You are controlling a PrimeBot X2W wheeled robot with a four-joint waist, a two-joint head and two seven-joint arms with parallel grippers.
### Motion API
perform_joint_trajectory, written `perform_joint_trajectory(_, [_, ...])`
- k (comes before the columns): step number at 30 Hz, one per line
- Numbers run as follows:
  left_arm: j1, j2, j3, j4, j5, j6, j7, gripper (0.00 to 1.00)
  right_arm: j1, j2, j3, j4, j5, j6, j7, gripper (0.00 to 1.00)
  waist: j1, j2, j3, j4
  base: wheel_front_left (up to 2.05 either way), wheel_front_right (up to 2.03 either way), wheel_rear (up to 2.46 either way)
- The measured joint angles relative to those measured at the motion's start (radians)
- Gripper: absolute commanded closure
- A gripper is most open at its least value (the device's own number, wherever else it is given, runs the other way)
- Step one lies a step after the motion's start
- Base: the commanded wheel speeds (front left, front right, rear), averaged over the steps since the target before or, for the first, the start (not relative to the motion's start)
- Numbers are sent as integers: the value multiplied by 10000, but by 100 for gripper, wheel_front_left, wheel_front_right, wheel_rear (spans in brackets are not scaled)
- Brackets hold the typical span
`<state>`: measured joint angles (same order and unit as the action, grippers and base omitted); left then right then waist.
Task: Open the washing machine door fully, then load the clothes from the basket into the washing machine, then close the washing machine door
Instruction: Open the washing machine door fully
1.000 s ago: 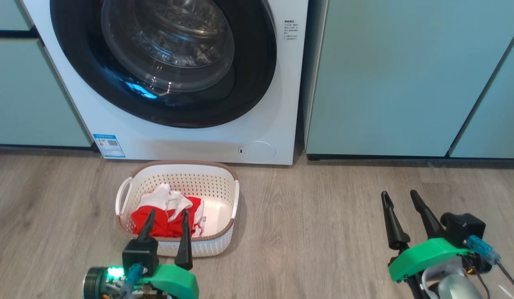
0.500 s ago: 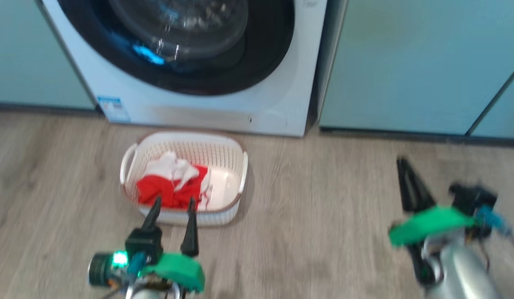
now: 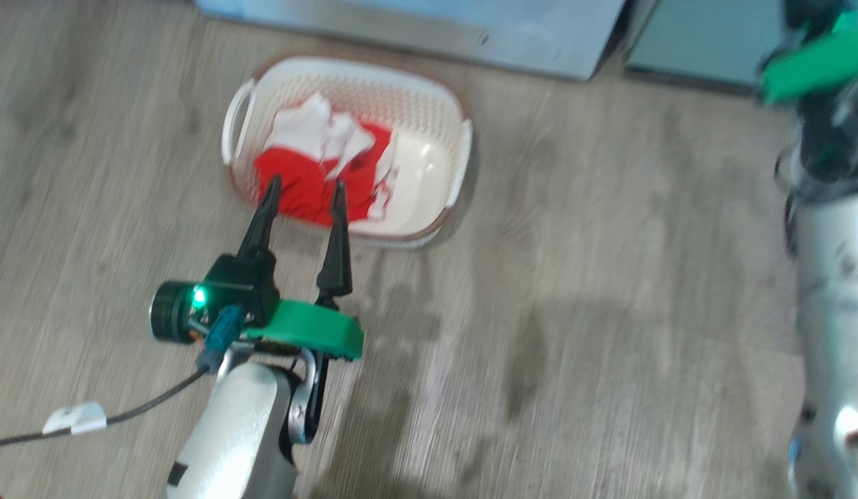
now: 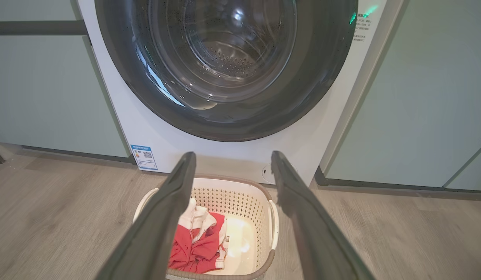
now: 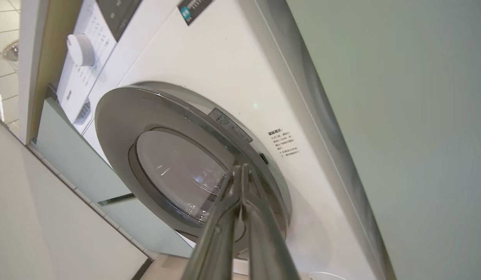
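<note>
Two pincers noted, one on each arm. Left pincer (image 3: 305, 186) is spread wide with nothing between its long dark fingers. From the head view its tips overlap the near edge of the small cream-white perforated plastic basket (image 3: 363, 67) with the brown rim. Whether they touch anything, I cannot tell; that view is blurred.

Basket stands on the grey wood-plank floor (image 3: 574, 312), just in front of the big white front-loading washing machine (image 4: 137, 124). Soft bright red clothes with white parts (image 3: 301, 173) lie bunched in the basket's left half, white pieces toward the machine. The right half shows bare bottom.

Large round washing machine door with the glossy black rim and bulging glass centre (image 4: 322, 77) stands slightly ajar. Small blue sticker (image 4: 144, 157) is low on the left of the front panel. Pale teal cabinets (image 4: 419, 97) flank the machine on both sides.

Right pincer (image 5: 241, 168) has its fingers pressed together, nothing pinched. It is raised in front of the machine and points at the door's rim on the side nearest the printed notice; contact not clear. White round dial (image 5: 80, 49) shows on the control panel above the door. Pale right forearm (image 3: 834, 277) runs up the right edge of the head view.
</note>
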<state>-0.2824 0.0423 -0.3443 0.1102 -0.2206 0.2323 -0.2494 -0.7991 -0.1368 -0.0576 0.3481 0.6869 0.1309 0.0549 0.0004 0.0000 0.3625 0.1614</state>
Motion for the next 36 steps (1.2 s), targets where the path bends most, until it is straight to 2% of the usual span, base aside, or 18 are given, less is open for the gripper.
perform_joint_trajectory(10, [-559,-15,-355,-253,-207,167,-29,0,-3783,-27,-1022,2483,1511,-2,1404,100,-2,0,1347,926,0,0,0])
perform_joint_trajectory(14, [-679,-15,-416,-290,-261,178,-29,0,-4924,157,-2033,4067,2119,-2,1739,100,-2,0,1596,1145,0,0,0])
perform_joint_trajectory(25, [-708,-21,-487,-293,-265,188,-29,0,-7338,194,-3323,7171,2550,-4,2391,100,-3,0,1875,1305,0,0,0])
perform_joint_trajectory(36, [-875,-29,-740,-328,-360,221,-29,0,-8928,13,-3367,8982,2301,-4,2606,100,-3,0,2191,1453,0,0,0])
